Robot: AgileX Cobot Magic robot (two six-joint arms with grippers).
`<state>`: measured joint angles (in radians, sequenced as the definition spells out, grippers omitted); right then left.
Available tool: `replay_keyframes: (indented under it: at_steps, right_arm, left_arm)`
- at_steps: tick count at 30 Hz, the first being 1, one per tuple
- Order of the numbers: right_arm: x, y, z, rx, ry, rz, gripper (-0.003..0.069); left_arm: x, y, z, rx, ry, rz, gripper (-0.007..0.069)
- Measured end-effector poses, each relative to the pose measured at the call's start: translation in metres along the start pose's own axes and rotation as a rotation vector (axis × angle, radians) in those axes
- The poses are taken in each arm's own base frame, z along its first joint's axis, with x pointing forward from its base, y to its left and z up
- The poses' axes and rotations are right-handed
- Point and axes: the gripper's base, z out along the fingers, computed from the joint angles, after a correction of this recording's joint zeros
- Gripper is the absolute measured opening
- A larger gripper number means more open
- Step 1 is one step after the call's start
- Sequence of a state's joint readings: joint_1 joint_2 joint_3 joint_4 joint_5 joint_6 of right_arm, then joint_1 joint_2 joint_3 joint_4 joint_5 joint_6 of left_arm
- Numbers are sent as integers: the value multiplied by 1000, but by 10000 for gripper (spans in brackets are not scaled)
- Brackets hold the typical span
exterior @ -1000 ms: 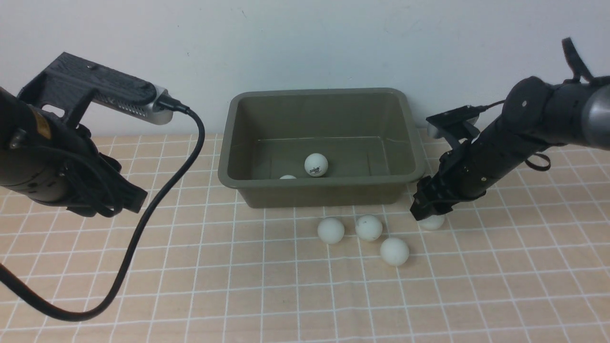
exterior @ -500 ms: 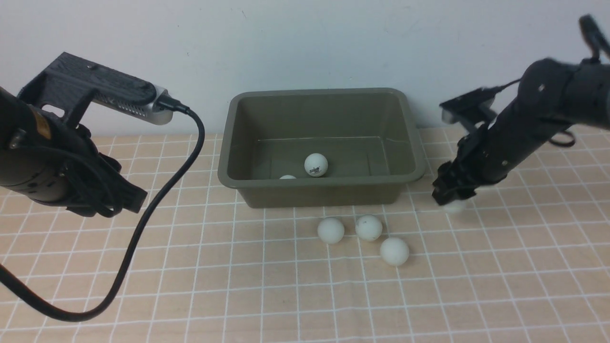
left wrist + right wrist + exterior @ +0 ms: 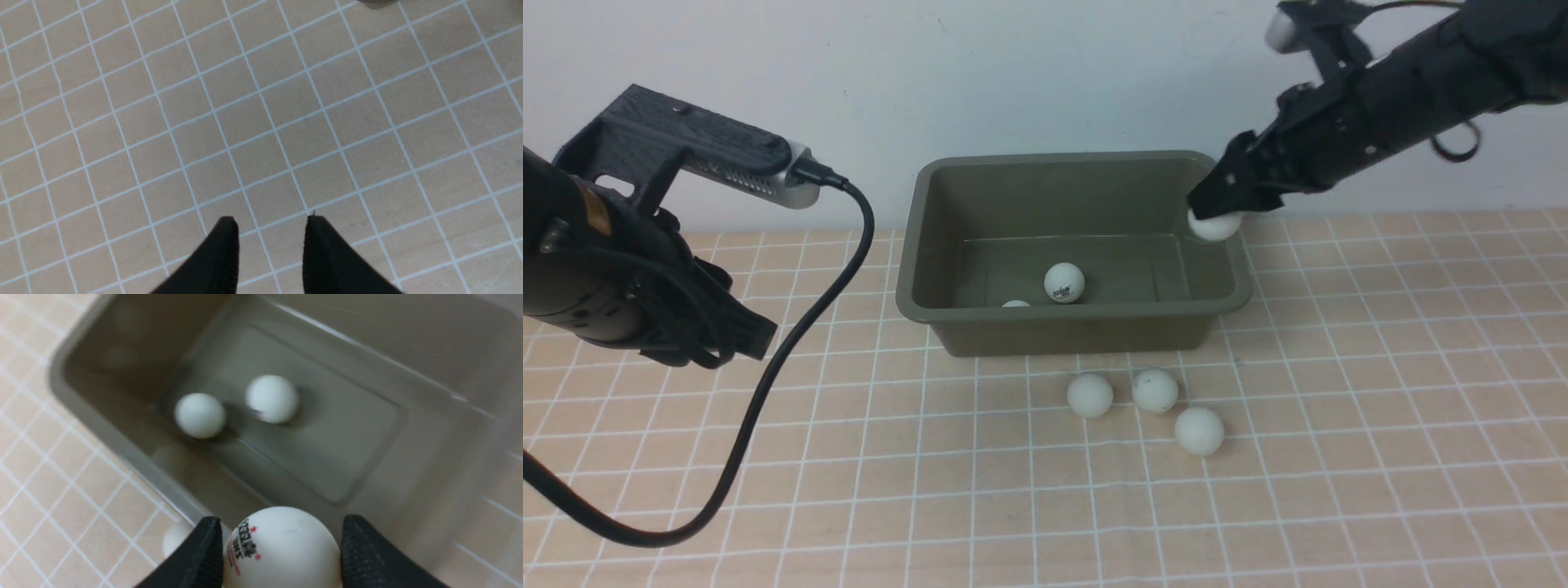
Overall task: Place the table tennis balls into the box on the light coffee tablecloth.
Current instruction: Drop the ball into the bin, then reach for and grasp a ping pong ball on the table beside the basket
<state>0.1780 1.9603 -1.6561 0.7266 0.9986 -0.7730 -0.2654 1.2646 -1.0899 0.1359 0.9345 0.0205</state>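
The olive-green box (image 3: pixel 1074 335) stands on the light coffee tablecloth (image 3: pixel 1380 408) near the back wall. My right gripper (image 3: pixel 1214 214) is shut on a white table tennis ball (image 3: pixel 1216 226) and hangs over the box's right rim. In the right wrist view that ball (image 3: pixel 282 547) sits between the fingers (image 3: pixel 204 547), above the box (image 3: pixel 408 343). Two balls (image 3: pixel 1064 282) (image 3: pixel 1016 304) lie inside the box. Three more (image 3: pixel 1089 395) (image 3: pixel 1154 389) (image 3: pixel 1199 430) rest on the cloth in front of it. My left gripper (image 3: pixel 271 222) is open over bare cloth, far left of the box.
A thick black cable (image 3: pixel 792 367) loops from the left arm's camera mount (image 3: pixel 703 155) down across the cloth on the left. A pale wall stands right behind the box.
The right gripper closed on the rightmost ball on the cloth, lifted it and carried it up and back to the box's right rim. The left arm has stayed still.
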Motion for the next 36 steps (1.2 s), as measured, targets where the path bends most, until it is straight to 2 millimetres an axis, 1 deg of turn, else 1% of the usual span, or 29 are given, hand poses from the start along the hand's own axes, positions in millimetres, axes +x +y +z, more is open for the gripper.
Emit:
replay_keyframes:
  at_steps: [4, 5, 6, 9, 11, 12, 13, 14, 18, 20, 22, 23, 24, 26, 27, 28, 29, 30, 32, 35, 36]
  right_arm:
    - [4, -7, 26, 20, -11, -46, 339]
    - [3, -7, 26, 23, -13, -48, 339]
    - [4, -11, 32, 39, -21, -48, 339]
    - [3, -12, 33, 54, -34, -52, 367]
    - [0, -13, 30, 72, -56, -67, 449]
    - [0, -13, 30, 73, -58, -67, 449]
    - [-4, -13, 25, 80, -72, -78, 489]
    - [-10, -11, 16, 89, -94, -89, 504]
    - [-24, -7, -17, 122, -147, -111, 518]
    - [-29, -2, -50, 166, -157, -112, 506]
    - [-30, 4, -84, 233, -145, -95, 489]
    - [-29, 7, -94, 257, -137, -83, 479]
    - [-28, 13, -110, 288, -124, -45, 469]
    - [-24, 22, -127, 308, -99, 11, 446]
    - [-23, 25, -132, 307, -88, 34, 437]
    - [-19, 33, -142, 299, -59, 80, 412]
    - [-15, 40, -148, 284, -31, 106, 389]
    - [-14, 41, -150, 280, -23, 117, 382]
    - [-11, 47, -155, 263, -1, 142, 337]
    - [-7, 48, -151, 236, 10, 166, 311]
    - [-4, 49, -146, 219, 25, 177, 307]
  left_arm:
    - [0, 0, 0, 0, -1, 0, 172]
    - [0, 0, 0, 0, -1, 0, 172]
    - [0, 0, 0, 0, -1, 0, 172]
    - [0, 0, 0, 0, -1, 0, 172]
    - [0, 0, 0, 0, -1, 0, 172]
    - [0, 0, 0, 0, -1, 0, 172]
    - [0, 0, 0, 0, -1, 0, 172]
    - [0, 0, 0, 0, -1, 0, 172]
    - [0, 0, 0, -1, 0, 1, 172]
    - [0, 0, 0, -1, 0, 1, 172]
    - [0, 0, 0, -1, 1, 1, 172]
    - [0, 0, 0, -1, 1, 1, 172]
    - [0, 0, 0, -1, -2, 1, 172]
    - [0, 0, 0, -1, -5, 1, 172]
    - [0, 0, 0, -1, -4, 1, 172]
    - [0, 0, 0, -1, -7, 1, 172]
    - [-1, 0, 0, -1, -10, 1, 172]
    - [-1, 0, 0, -1, -11, 1, 172]
    - [-1, 0, 0, -1, -17, 1, 172]
    - [-2, 0, 0, -1, -21, 1, 172]
    - [-2, 0, 0, -1, -21, 1, 172]
